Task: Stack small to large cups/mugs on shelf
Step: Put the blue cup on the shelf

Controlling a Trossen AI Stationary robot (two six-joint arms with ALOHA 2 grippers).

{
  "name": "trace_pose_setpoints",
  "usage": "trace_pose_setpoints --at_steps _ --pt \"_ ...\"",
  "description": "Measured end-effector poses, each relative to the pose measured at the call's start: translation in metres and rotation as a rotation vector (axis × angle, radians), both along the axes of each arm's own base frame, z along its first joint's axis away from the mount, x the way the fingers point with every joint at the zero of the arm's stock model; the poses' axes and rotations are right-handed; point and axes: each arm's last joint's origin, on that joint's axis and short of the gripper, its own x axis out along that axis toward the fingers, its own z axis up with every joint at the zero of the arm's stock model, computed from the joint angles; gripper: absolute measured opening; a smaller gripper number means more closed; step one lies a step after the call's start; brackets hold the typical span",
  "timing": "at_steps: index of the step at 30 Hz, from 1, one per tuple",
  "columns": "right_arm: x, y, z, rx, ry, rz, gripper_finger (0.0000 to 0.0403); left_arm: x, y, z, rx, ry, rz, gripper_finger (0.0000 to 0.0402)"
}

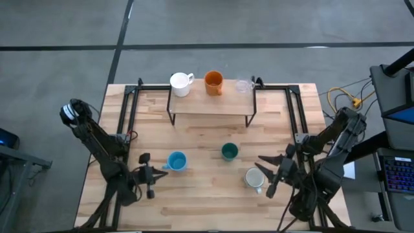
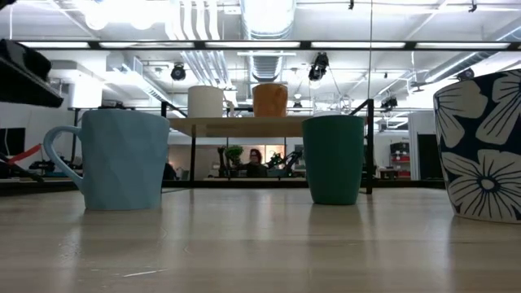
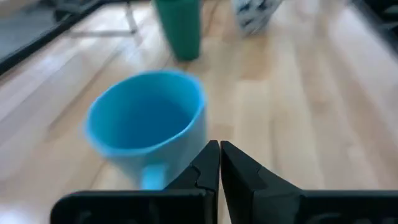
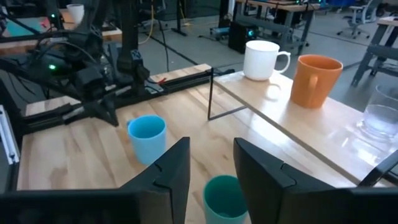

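The white mug (image 1: 181, 83), the orange mug (image 1: 214, 82) and the tiny clear glass (image 1: 242, 85) stand on the shelf (image 1: 210, 107) at the table's far side. The light blue mug (image 1: 176, 161), the dark teal cup (image 1: 229, 151) and the patterned mug (image 1: 254, 178) stand upright on the tabletop. My left gripper (image 3: 219, 145) is shut, level, right beside the blue mug (image 3: 146, 121) near its handle (image 3: 152, 179). My right gripper (image 4: 211, 162) is open above the tabletop by the patterned mug, pointing at the teal cup (image 4: 224, 198). My left gripper has its shut fingertips (image 3: 211, 152) close to the light blue mug's outer wall (image 3: 193, 134), next to the handle, coming level from the table's left. I cannot tell whether they touch it. The mug stands upright on the table.
The shelf's thin black legs (image 1: 170, 113) stand on the tabletop behind the loose mugs. Black frame rails (image 1: 126, 110) run along the table's left and right sides. In the low view a person (image 2: 256, 161) shows in the room beyond the table.
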Motion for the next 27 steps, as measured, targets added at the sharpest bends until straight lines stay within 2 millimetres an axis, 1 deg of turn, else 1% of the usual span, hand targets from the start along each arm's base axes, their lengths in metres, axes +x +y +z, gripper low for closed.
trace_pose_setpoints --at_steps 2,4,8,10,12,14,17,20,22,27 --pt "0.000 0.000 -0.001 0.000 0.001 -0.001 0.0126 0.000 0.001 0.006 -0.001 0.036 0.050 0.0003" --pt "0.000 0.000 -0.002 0.010 -0.006 -0.006 0.0133 0.002 -0.003 0.013 0.014 0.067 0.056 0.0015" --pt "0.000 0.000 -0.002 0.016 -0.008 -0.007 0.0145 0.010 -0.016 0.026 0.008 0.082 0.031 0.0056" --pt "0.000 0.000 -0.002 0.018 -0.010 -0.007 0.0149 0.013 -0.022 0.028 0.010 0.094 0.023 0.0080" --pt "0.000 0.000 -0.002 0.019 -0.009 -0.007 0.0152 0.015 -0.024 0.028 -0.015 0.147 0.021 0.0101" --pt "0.000 0.000 -0.002 0.024 -0.012 -0.008 0.0152 0.013 -0.023 0.028 -0.082 0.207 0.083 0.0117" --pt "0.000 0.000 -0.002 0.025 -0.013 -0.008 0.0153 0.005 -0.012 0.024 -0.148 0.321 0.267 0.0124" --pt "0.000 0.000 -0.002 0.025 -0.012 -0.008 0.0153 -0.004 -0.002 0.019 -0.137 0.377 0.442 0.0125" --pt "0.000 0.000 -0.002 0.022 -0.010 -0.007 0.0153 -0.005 -0.002 0.017 -0.137 0.365 0.480 0.0125" --pt "0.000 0.000 -0.002 0.016 -0.006 -0.005 0.0153 -0.001 -0.007 0.014 -0.155 0.307 0.471 0.0125"
